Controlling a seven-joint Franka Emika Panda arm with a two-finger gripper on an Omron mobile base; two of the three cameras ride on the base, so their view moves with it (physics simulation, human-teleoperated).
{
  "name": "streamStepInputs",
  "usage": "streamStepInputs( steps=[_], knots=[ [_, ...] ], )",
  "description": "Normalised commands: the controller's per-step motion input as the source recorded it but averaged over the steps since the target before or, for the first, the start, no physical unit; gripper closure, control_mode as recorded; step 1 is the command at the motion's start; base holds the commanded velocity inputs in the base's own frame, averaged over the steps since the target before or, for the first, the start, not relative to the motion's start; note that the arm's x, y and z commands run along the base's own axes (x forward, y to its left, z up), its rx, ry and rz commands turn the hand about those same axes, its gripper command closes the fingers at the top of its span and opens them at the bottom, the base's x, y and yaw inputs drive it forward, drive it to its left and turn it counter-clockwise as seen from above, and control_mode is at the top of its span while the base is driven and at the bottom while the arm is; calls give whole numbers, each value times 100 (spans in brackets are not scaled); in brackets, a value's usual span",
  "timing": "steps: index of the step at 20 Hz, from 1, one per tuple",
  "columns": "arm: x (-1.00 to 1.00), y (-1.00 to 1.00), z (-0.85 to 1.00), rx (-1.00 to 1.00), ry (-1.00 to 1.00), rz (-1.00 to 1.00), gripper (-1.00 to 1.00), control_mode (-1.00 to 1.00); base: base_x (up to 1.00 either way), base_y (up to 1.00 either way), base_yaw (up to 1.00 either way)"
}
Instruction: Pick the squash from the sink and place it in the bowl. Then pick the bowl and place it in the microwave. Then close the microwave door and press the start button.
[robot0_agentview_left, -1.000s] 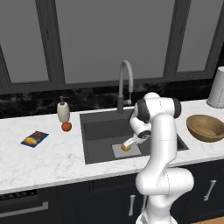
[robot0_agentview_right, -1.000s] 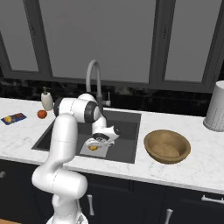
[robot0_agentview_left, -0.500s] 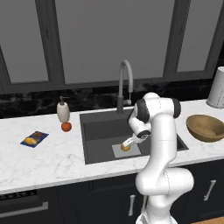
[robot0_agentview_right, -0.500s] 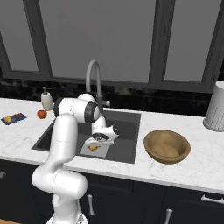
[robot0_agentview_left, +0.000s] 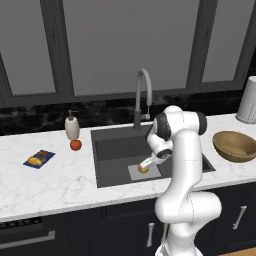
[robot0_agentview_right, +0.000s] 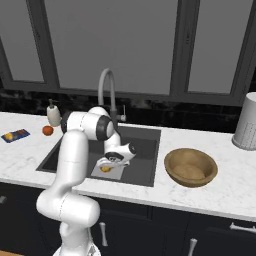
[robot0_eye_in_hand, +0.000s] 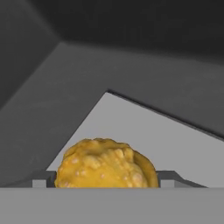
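The lumpy yellow-orange squash (robot0_agentview_left: 143, 169) (robot0_agentview_right: 105, 169) (robot0_eye_in_hand: 105, 164) lies on the light grey patch at the bottom of the dark sink (robot0_agentview_left: 115, 145) (robot0_agentview_right: 145, 145). My gripper (robot0_agentview_left: 144, 166) (robot0_agentview_right: 107, 165) (robot0_eye_in_hand: 105, 179) reaches down into the basin and straddles the squash. It is open, with one fingertip close against each side of the squash. The squash still rests on the sink floor. The wooden bowl (robot0_agentview_left: 235, 146) (robot0_agentview_right: 190, 167) stands on the counter to the right of the sink. The microwave is out of view.
A gooseneck faucet (robot0_agentview_left: 142, 95) (robot0_agentview_right: 106, 90) arches over the back of the sink. Left of the sink are a soap dispenser (robot0_agentview_left: 72, 127) (robot0_agentview_right: 53, 114), a red-orange fruit (robot0_agentview_left: 75, 145) (robot0_agentview_right: 47, 130) and a blue packet (robot0_agentview_left: 38, 159) (robot0_agentview_right: 14, 135). A grey canister (robot0_agentview_left: 248, 100) (robot0_agentview_right: 246, 122) stands far right.
The arm and the squash stay in place. The fingers have drawn in slightly toward the squash.
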Motion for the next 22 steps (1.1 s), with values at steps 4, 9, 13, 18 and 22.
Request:
streamStepInputs(
  steps=[4, 9, 13, 18, 22],
  knots=[
    [-26, -5, 9, 0, -1, 4, 100, -100, 0, 0, 0],
    [-31, -18, 77, 0, -6, 6, 100, -100, 0, 0, 0],
    [-14, -24, 100, -13, -7, 1, 100, -100, 0, 0, 0],
    [-29, -31, 100, -20, -1, 1, 100, -100, 0, 0, 0],
    [-32, -31, 100, -20, 0, 0, 100, -100, 0, 0, 0]
  ],
)
